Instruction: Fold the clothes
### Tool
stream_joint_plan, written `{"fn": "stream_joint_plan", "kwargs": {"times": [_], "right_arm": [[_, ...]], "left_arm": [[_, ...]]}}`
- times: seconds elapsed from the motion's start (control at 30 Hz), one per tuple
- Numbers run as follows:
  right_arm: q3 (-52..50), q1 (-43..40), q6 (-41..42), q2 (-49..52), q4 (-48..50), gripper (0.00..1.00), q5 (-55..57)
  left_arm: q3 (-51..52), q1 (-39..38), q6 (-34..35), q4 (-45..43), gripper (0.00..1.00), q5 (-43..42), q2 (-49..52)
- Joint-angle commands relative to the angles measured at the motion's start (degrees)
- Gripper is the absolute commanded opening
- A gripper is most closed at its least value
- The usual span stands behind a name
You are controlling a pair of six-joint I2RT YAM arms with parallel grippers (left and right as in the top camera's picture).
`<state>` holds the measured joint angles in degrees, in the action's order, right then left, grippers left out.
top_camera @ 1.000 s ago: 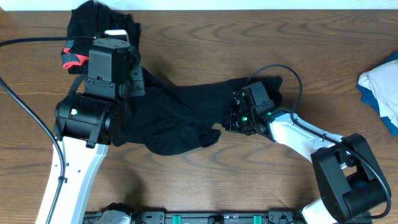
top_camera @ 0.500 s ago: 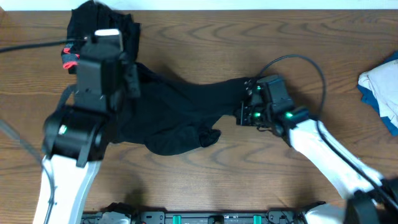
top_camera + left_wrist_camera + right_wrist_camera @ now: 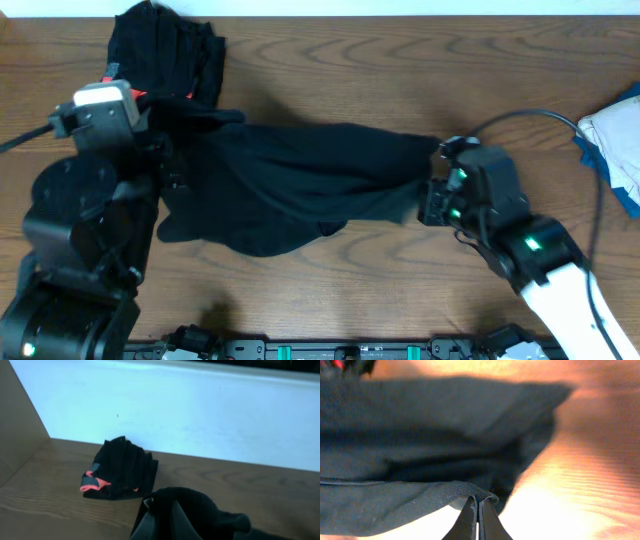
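Step in hand: this is judged to be the spreading of the long black garment (image 3: pixel 300 165) between the two arms, ahead of a fold.
Long black garment: it is stretched across the middle of the table (image 3: pixel 400 70), with one end at each arm. A slack belly of cloth sags onto the wood along the near side.
Left gripper (image 3: pixel 157 510): the jaws are closed, and black fabric is bunched around the fingers, so the left end is taken to be held.
Right gripper (image 3: pixel 477 506): the jaws are pressed together on a thin hem of the garment, well above the wood.
Folded pile (image 3: pixel 120 467): black cloth with coral-red trim is set at the far left corner, close behind the garment's left end. Whether the two touch cannot be told.
Tension: an even, gentle pull from both ends is called for, enough for the sagging belly to be drawn flat.
Lowering: both ends are best brought down level, so that no twist is laid in.
Risk: the hem pinch on the right is shallow and could be lost under a hard pull, and the pile could be dragged by the left end.
White and blue cloth (image 3: pixel 610 135): it is seen at the right edge, well apart, and need not be disturbed.
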<state>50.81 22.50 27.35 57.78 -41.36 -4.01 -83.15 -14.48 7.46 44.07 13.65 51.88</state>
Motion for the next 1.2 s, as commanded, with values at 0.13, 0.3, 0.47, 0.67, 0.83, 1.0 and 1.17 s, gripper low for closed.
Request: {"fn": "stream_joint_plan", "kwargs": {"times": [0.13,0.3,0.47,0.67,0.83,1.0,1.17], "right_arm": [[8.1,-0.4,-0.9,-9.5,-6.1,0.01,13.9],[14.0,-0.5,-4.2,-10.9,-8.2,0.01,22.5],[19.7,-1.0,-6.8,-10.8,-8.3,0.01,28.5],[26.4,-2.7,-9.4,-9.9,-8.4,0.01,29.5],[31.6,-2.8,-10.8,-8.3,-8.8,0.01,29.5],[37.2,-2.8,-11.8,-5.9,-10.3,0.01,29.5],[44.3,-2.8,-12.9,-2.5,-12.7,0.01,29.4]], "left_arm": [[-0.6,-0.1,-0.2,-0.9,0.06,0.3,-0.3],[-0.6,-0.1,-0.2,-0.9,0.06,0.3,0.2],[-0.6,-0.1,-0.2,-0.7,0.06,-0.3,-0.1],[-1.4,-0.1,-0.2,-0.7,0.06,-3.7,-1.9],[-3.7,-0.3,-1.1,1.4,0.06,-5.8,-3.0],[-10.7,-2.5,-2.1,5.8,0.06,-5.7,-3.1],[-17.6,-3.0,-2.6,9.4,0.06,-4.8,-3.0]]}}
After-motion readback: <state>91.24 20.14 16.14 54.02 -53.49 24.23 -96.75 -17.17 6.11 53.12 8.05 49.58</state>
